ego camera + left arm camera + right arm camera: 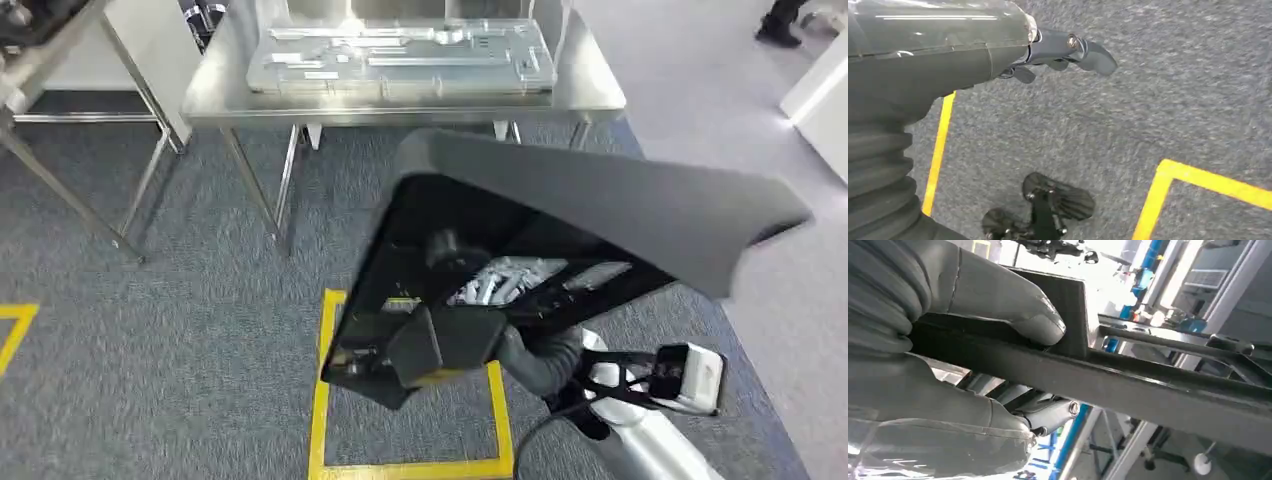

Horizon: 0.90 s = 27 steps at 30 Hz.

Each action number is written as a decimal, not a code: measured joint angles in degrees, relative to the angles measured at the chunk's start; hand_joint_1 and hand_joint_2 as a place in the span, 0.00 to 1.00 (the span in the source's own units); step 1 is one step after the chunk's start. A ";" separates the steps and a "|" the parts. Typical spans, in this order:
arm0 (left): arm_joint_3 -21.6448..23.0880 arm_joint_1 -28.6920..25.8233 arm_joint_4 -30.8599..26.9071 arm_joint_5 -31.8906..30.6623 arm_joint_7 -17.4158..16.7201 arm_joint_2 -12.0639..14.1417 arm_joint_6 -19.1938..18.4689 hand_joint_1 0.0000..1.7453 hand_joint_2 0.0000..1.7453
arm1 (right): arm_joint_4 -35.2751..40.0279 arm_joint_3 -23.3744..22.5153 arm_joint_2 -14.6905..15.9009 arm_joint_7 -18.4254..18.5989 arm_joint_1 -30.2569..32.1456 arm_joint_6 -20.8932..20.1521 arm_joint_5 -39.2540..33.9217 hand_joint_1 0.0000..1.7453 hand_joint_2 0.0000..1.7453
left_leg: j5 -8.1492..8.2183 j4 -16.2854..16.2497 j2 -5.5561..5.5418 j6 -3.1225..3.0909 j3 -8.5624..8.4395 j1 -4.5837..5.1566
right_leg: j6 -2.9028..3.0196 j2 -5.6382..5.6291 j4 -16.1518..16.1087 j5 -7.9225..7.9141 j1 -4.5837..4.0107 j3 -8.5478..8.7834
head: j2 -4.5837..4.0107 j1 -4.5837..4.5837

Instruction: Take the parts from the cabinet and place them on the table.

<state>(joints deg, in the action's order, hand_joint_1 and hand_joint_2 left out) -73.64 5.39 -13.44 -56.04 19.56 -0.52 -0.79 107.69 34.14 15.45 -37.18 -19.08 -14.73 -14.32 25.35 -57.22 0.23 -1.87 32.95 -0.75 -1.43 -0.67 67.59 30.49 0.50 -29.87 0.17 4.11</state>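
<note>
Black part (pixel 600 215): I have it gripped in my right hand (pixel 973 340), short of the steel table (pixel 590 90). Left hand (pixel 1068 50) hangs empty, fingers apart. Placing remains.

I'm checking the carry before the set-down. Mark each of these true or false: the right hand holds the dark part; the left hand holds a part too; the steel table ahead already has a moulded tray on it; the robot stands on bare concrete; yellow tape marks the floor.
1. The right hand grips the dark part. True.
2. The left hand holds a part too. False: it hangs over the carpet, holding nothing.
3. The steel table ahead bears a moulded tray. True.
4. The floor is bare concrete. False: it is grey carpet.
5. Yellow tape marks the floor. True.
</note>
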 joint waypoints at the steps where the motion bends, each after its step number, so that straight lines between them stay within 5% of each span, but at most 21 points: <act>1: 0.00 0.01 0.00 0.02 0.02 0.00 0.00 0.00 1.00 | 0.00 -0.02 0.00 0.02 0.20 -0.19 0.17 1.00 1.00 | 0.44 0.16 0.00 0.04 -0.77 -0.02 | -0.42 0.05 3.62 1.46 0.21 -3.01 | 0.00 -0.02; 3: 0.00 -0.03 0.00 0.04 0.11 0.00 0.02 0.00 1.00 | 0.00 -0.02 -0.09 0.02 0.62 -0.59 0.57 1.00 1.00 | 1.73 0.25 -0.05 0.07 -2.29 -0.08 | -0.97 0.18 6.93 6.62 0.60 -7.63 | 0.00 -0.02; 4: 0.00 -0.09 0.00 0.07 0.11 -0.02 0.02 0.00 1.00 | 0.00 -0.04 -0.09 0.04 0.71 -0.74 0.72 1.00 1.00 | 2.35 0.25 -0.11 0.22 -3.17 -0.18 | -0.99 0.28 6.31 7.87 0.76 -8.86 | 0.00 -0.02; 5: 0.00 -0.12 0.00 0.18 0.11 -0.07 0.02 0.00 1.00 | 0.00 -0.07 -0.11 0.07 0.83 -0.83 0.85 1.00 1.00 | 3.18 0.25 -0.16 0.45 -4.34 -0.34 | -1.22 0.41 3.77 7.14 0.91 -9.29 | 0.00 -0.02; 6: 0.00 -0.10 0.00 0.22 0.11 -0.09 0.02 0.00 1.00 | 0.00 -0.15 -0.11 0.13 0.94 -0.83 0.85 1.00 1.00 | 3.92 0.25 -0.18 0.71 -5.29 -0.53 | -1.28 0.54 0.20 4.34 0.97 -8.92 | 0.00 -0.02; 7: 0.00 -0.08 0.00 0.22 0.13 -0.11 0.02 0.00 1.00 | 0.00 -0.28 -0.11 0.15 0.97 -0.83 0.87 1.00 1.00 | 4.63 0.25 -0.16 1.00 -6.01 -0.70 | -1.44 0.78 -4.19 -0.11 1.02 -8.11 | 0.00 -0.02; 8: 0.00 -0.06 0.00 0.22 0.17 -0.09 0.02 0.00 1.00 | 0.00 -0.46 -0.13 0.15 0.96 -0.85 0.87 1.00 1.00 | 5.36 0.27 -0.12 1.38 -6.56 -0.68 | -1.32 1.45 -8.29 -6.29 1.12 -7.51 | -0.02 -0.02; 10: 0.00 0.08 0.00 0.20 0.20 -0.04 0.09 0.00 1.00 | -0.09 -0.68 -0.15 0.22 0.94 -0.92 0.87 1.00 1.00 | 6.73 0.54 -0.02 2.32 -7.71 -0.42 | -0.09 2.22 -8.19 -6.06 0.57 -7.29 | 0.00 0.02; 11: 0.00 0.09 0.00 0.15 0.26 -0.02 0.09 0.00 1.00 | 0.09 -0.92 -0.24 0.22 0.87 -0.94 0.87 1.00 1.00 | 6.20 0.37 0.16 2.85 -8.98 -0.37 | 0.48 1.49 -8.56 -6.30 0.63 -6.96 | 0.00 0.00; 13: 0.00 0.23 0.00 -0.15 0.28 -0.02 0.07 0.00 1.00 | 0.13 -1.22 -0.28 0.39 0.56 -0.90 0.85 1.00 1.00 | 5.84 -0.56 0.33 3.52 -8.65 -0.46 | 1.76 0.96 -8.91 -6.44 0.83 -5.60 | 0.00 0.06; 15: 0.04 0.60 0.00 -0.33 0.24 -0.06 0.02 0.00 1.00 | 0.26 -1.38 -0.39 0.46 0.54 -0.85 0.96 1.00 1.00 | 7.27 -5.58 0.21 3.45 -6.44 -0.67 | 2.52 0.86 -9.09 -5.77 0.50 -4.79 | 0.00 0.07; 17: 0.04 0.64 0.00 -0.39 0.24 -0.07 0.02 0.00 1.00 | 0.26 -1.38 -0.42 0.52 0.70 -0.83 0.98 1.00 1.00 | 11.28 -14.15 0.19 3.74 -0.37 -0.57 | 2.95 0.63 -9.06 -4.98 0.12 -4.38 | 0.00 0.04; 18: 0.04 0.51 0.00 -0.39 0.24 -0.04 0.02 0.00 1.00 | 0.26 -1.38 -0.42 0.52 0.83 -0.83 0.98 1.00 1.00 | 13.16 -16.95 0.19 3.54 2.13 -0.49 | 3.10 0.50 -9.04 -4.59 -0.14 -4.06 | 0.00 0.04; 19: 0.04 0.31 0.00 -0.39 0.24 -0.04 0.02 0.00 1.00 | 0.26 -1.38 -0.42 0.54 0.92 -0.85 0.98 1.00 1.00 | 13.37 -17.39 0.18 3.26 3.50 -0.43 | 3.13 0.28 -9.02 -4.17 -0.35 -3.65 | 0.00 0.04; 21: 0.04 0.13 0.00 -0.39 0.24 -0.04 0.02 0.00 1.00 | 0.26 -1.38 -0.42 0.55 1.00 -0.85 1.00 1.00 1.00 | 9.26 -11.93 0.13 2.36 3.15 -0.12 | 3.19 0.10 -9.01 -3.24 -0.85 -2.35 | 0.00 0.04; 23: 0.04 0.06 0.00 -0.42 0.24 0.07 0.02 0.00 1.00 | 0.26 -1.38 -0.44 0.55 0.98 -0.85 1.00 1.00 1.00 | 0.96 -2.57 0.13 0.56 1.25 0.67 | 3.19 0.15 -9.09 -2.22 -1.19 -1.05 | 0.00 0.04; 25: 0.04 0.02 0.00 -0.42 0.24 0.24 0.02 0.00 1.00 | 0.24 -1.35 -0.48 0.48 0.97 -0.85 1.03 1.00 1.00 | 2.36 -1.99 -0.48 0.43 1.43 1.41 | 2.41 -0.20 -9.28 -1.68 -0.97 -0.76 | -0.02 0.05; 27: 0.02 -0.07 0.00 -0.39 0.24 0.35 0.07 0.00 1.00 | 0.26 -1.38 -0.55 0.57 1.03 -0.85 1.11 1.00 1.00 | 1.40 -0.90 -0.58 -0.39 0.65 1.42 | 1.65 -0.17 -8.41 -2.31 -0.87 -0.13 | 0.00 0.04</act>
<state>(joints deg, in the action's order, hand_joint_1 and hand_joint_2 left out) -73.61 5.32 -13.44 -56.43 19.80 -0.17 -0.72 107.95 32.76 14.91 -36.61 -18.05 -15.58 -13.20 26.75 -58.12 -0.34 -2.26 33.60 0.67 0.21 -0.84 59.18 28.18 -0.37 -30.00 0.17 4.15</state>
